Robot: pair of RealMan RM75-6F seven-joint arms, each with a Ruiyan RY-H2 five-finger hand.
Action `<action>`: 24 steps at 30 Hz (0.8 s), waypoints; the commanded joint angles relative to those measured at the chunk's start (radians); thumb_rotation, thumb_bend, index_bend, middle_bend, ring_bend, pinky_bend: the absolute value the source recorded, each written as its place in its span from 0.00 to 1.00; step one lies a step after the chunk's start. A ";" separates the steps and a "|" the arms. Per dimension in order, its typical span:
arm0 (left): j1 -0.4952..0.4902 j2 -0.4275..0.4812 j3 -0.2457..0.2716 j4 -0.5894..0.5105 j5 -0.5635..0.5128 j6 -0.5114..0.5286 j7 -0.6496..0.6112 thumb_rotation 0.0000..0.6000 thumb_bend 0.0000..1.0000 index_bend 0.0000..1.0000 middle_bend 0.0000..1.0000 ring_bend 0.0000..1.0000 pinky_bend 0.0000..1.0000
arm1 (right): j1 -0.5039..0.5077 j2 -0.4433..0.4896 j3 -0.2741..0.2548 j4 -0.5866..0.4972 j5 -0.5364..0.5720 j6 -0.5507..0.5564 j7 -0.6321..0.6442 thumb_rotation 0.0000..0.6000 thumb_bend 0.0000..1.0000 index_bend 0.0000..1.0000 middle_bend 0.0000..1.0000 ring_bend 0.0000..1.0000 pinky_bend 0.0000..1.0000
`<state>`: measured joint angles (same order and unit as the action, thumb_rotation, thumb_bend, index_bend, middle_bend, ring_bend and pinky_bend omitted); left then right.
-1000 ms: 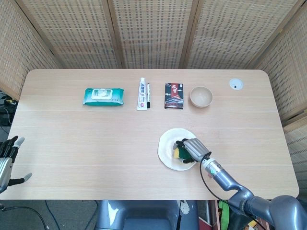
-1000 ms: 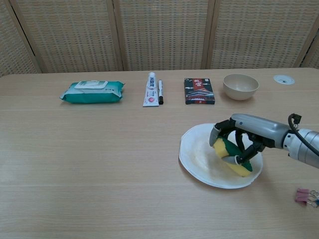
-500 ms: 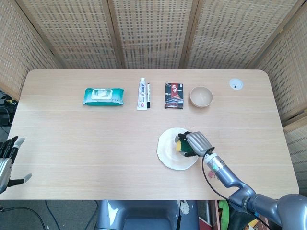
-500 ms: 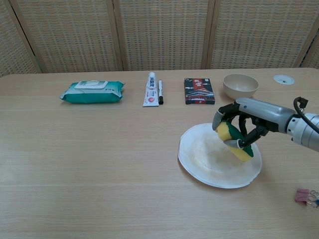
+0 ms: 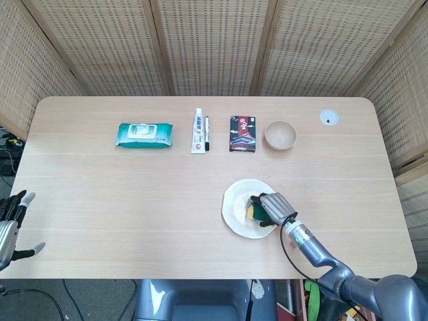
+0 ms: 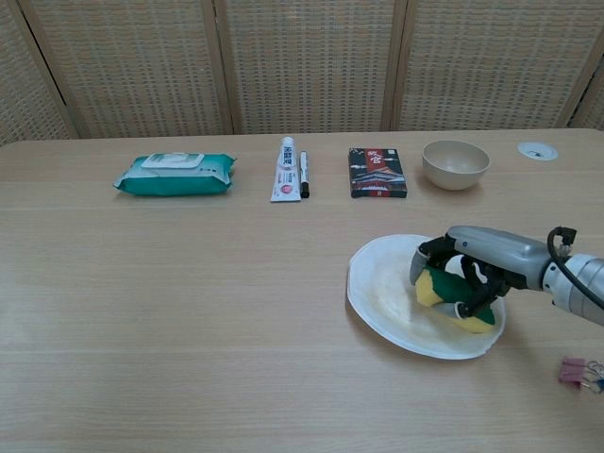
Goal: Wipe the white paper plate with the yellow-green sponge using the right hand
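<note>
The white paper plate (image 5: 235,208) (image 6: 389,293) lies flat near the table's front right. My right hand (image 5: 272,207) (image 6: 469,266) grips the yellow-green sponge (image 5: 253,211) (image 6: 442,295) and presses it down on the plate's right half, fingers curled over its top. Most of the sponge is hidden under the fingers in the head view. My left hand (image 5: 9,224) hangs off the table's left front corner with its fingers apart and nothing in it; the chest view does not show it.
Along the back stand a green wet-wipes pack (image 6: 174,174), a white tube (image 6: 286,170) with a black pen (image 6: 304,174) beside it, a dark box (image 6: 377,172) and a beige bowl (image 6: 456,163). A pink binder clip (image 6: 572,370) lies at the front right edge.
The right hand lifted the sponge a little, then pressed it back down on the plate's right part. The plate itself slid slightly to the right. The left hand stayed still.
</note>
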<state>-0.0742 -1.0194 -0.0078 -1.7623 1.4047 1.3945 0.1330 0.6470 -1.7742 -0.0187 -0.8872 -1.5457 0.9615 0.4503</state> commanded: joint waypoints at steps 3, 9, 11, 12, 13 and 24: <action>0.000 -0.001 0.000 0.001 -0.001 0.000 0.001 1.00 0.00 0.00 0.00 0.00 0.00 | -0.006 -0.023 -0.015 0.035 -0.013 0.000 0.017 1.00 0.34 0.40 0.51 0.38 0.56; 0.000 -0.002 0.002 0.000 0.000 -0.001 0.001 1.00 0.00 0.00 0.00 0.00 0.00 | -0.005 -0.035 -0.013 0.053 -0.023 0.017 0.032 1.00 0.34 0.40 0.51 0.38 0.56; 0.000 0.000 0.001 0.000 0.000 0.000 -0.002 1.00 0.00 0.00 0.00 0.00 0.00 | -0.003 -0.027 -0.002 0.045 -0.025 0.036 0.038 1.00 0.34 0.40 0.51 0.38 0.56; 0.001 0.000 0.001 0.000 0.000 0.002 -0.003 1.00 0.00 0.00 0.00 0.00 0.00 | -0.001 -0.020 0.004 0.035 -0.026 0.047 0.041 1.00 0.34 0.40 0.51 0.38 0.56; 0.001 0.001 0.001 0.000 0.000 0.002 -0.005 1.00 0.00 0.00 0.00 0.00 0.00 | 0.002 -0.010 0.011 0.022 -0.028 0.059 0.043 1.00 0.34 0.40 0.51 0.38 0.56; 0.002 0.007 0.005 0.000 0.010 0.003 -0.020 1.00 0.00 0.00 0.00 0.00 0.00 | 0.037 0.163 0.132 -0.125 0.032 0.106 -0.045 1.00 0.34 0.40 0.51 0.38 0.56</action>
<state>-0.0728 -1.0122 -0.0031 -1.7619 1.4147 1.3970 0.1131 0.6781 -1.6374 0.0951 -1.0012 -1.5406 1.0816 0.4304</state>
